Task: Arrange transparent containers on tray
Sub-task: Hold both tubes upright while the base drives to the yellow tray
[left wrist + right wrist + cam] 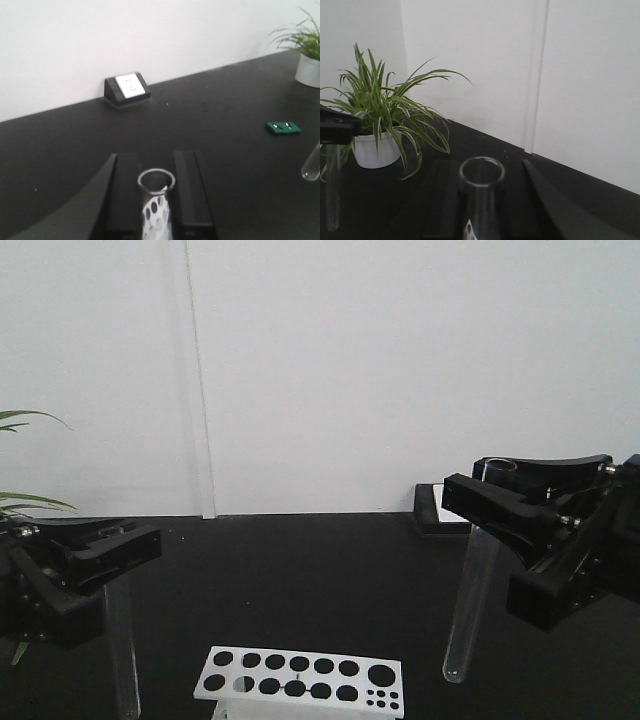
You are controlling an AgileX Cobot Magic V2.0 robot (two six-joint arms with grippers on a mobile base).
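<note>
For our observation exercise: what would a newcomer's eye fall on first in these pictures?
A black left gripper holds a long clear glass test tube nearly upright at the left; the black right gripper holds a second glass test tube, slightly tilted, at the right. Between them, in front, stands a white rectangular rack with round holes.

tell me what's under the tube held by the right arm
Bare black table lies under the test tube; the white rack sits off to its left. In the right wrist view, the jaws hide whatever is below.
</note>
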